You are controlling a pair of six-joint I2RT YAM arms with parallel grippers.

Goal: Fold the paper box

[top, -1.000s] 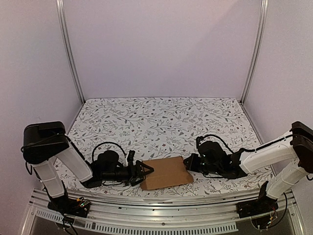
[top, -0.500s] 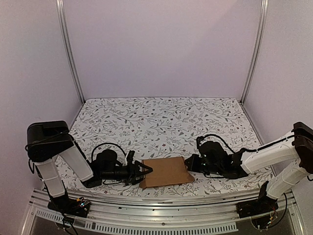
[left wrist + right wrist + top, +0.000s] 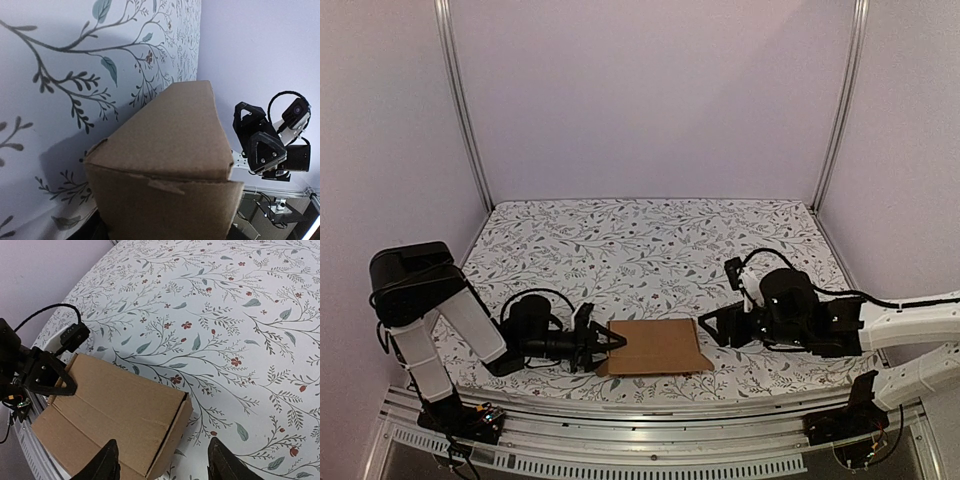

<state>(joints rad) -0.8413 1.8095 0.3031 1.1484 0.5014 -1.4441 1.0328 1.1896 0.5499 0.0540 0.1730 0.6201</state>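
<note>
We judge end-closing underway on the nearly formed paper box (image 3: 655, 347); right hand (image 3: 706, 329) released beside its right end; left hand (image 3: 603, 343) at left end, grip untellable; next: tuck squarely

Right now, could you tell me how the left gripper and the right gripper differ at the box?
The left gripper overlaps the left end of the box, whereas the right gripper sits at its right end. The right gripper is plainly open, clamping nothing; whether the left gripper grips is unclear. Both are low and point at the box.
</note>
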